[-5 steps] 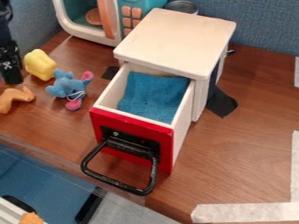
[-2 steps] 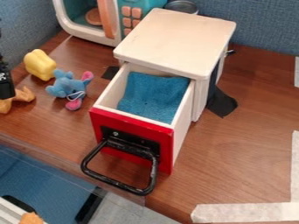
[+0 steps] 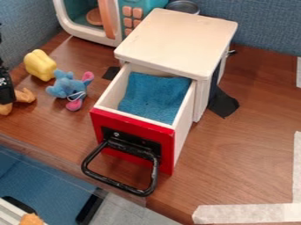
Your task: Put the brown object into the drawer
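Blue fabric partition [image 3: 264, 26] across the top of the frame, behind a brown wood-grain bench [image 3: 253, 154]. Toy microwave [image 3: 66, 23], white and teal with orange buttons, upper left; round metal tin [image 3: 183, 6] just beside it, behind the cabinet. White cabinet [image 3: 176, 41] upper center. Its drawer [image 3: 132, 136] stands pulled out toward the lower center: red front, pale side walls, blue cloth [image 3: 154, 96] lining the bottom. Black loop handle [image 3: 117, 185] juts from the front, reaching over the bench edge.

Brown object [image 3: 24, 96] lies on the bench at the left edge, well apart from the drawer and outside it. Black end effector [image 3: 7, 90] hangs at the left edge, overlapping part of the brown object in the view; contact between them unclear. Cannot tell whether it is apart, together or clamped on anything.

Blue plush [image 3: 67, 88] with pink ears lies between the brown object and the drawer. Yellow toy [image 3: 40, 65] near it, toward the upper left. Black patch [image 3: 223, 104] at the cabinet's right side, smaller dark patch [image 3: 110, 73] at its left. Whitish tape [image 3: 247, 214] marks the lower right.
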`<state>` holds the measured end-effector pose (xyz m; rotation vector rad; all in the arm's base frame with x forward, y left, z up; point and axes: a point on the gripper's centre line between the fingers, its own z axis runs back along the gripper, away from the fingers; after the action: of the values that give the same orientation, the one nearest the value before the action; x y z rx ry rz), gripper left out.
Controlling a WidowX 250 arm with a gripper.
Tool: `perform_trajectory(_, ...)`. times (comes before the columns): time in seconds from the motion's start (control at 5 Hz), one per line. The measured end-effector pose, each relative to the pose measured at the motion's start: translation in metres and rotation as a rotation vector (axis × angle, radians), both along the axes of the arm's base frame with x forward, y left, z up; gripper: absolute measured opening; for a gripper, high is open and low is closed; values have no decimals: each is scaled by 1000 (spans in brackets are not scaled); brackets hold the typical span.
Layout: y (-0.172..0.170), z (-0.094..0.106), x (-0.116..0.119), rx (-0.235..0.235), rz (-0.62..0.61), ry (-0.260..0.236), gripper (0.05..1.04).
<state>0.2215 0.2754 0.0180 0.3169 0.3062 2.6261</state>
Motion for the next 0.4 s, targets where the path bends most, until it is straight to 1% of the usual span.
perform_trajectory(0.2, -1, -4, -2, 10, 3, 5, 1000)
perform_trajectory(0.4, -5, -9, 2, 40, -3, 14, 1000)
